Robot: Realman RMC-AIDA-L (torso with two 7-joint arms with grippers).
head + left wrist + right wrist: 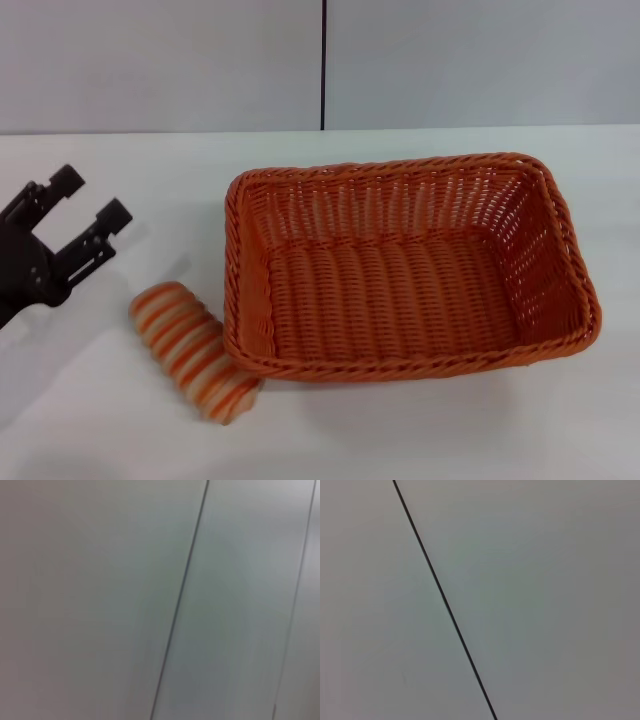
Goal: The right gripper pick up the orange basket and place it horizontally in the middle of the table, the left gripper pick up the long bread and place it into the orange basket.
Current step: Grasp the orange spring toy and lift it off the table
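Flanking one orange basket (405, 270) — one long bread (195, 350), touching.

Rear wall (160, 65): plain pale grey panels, matte, unmarked. One thin dark vertical seam (323, 65) divides the panels near the centre of the head view. The wall meets the white table (560, 420) along a straight horizontal line. Both wrist views show only similar grey panelling crossed by a narrow dark joint (445, 602), seen at a slant. Lighting is even and diffuse; soft, faint shadows fall on the tabletop.
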